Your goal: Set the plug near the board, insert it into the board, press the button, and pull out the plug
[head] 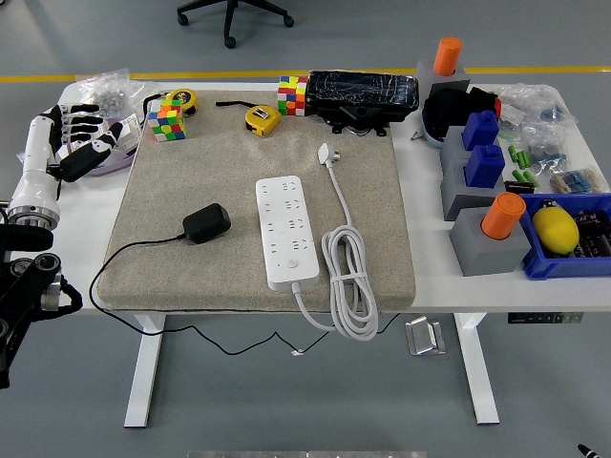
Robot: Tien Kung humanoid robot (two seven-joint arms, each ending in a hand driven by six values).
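Note:
A black plug adapter (pixel 206 222) lies on the grey mat (pixel 162 258), its black cord trailing left and off the front edge. A white power strip (pixel 287 231) lies to its right in the mat's middle, with its white cable (pixel 349 277) coiled on the right and its own plug (pixel 329 154) behind. My left hand (pixel 78 140) is at the table's far left edge, well away from the adapter, fingers spread and empty. The right hand is out of view.
Two Rubik's cubes (pixel 164 122) (pixel 292 94), two yellow tape measures (pixel 261 118), a black wrapped box (pixel 365 92) stand at the back of the mat. Grey blocks with blue and orange pegs (pixel 487 224) and a blue bin with a yellow object (pixel 558 232) fill the right.

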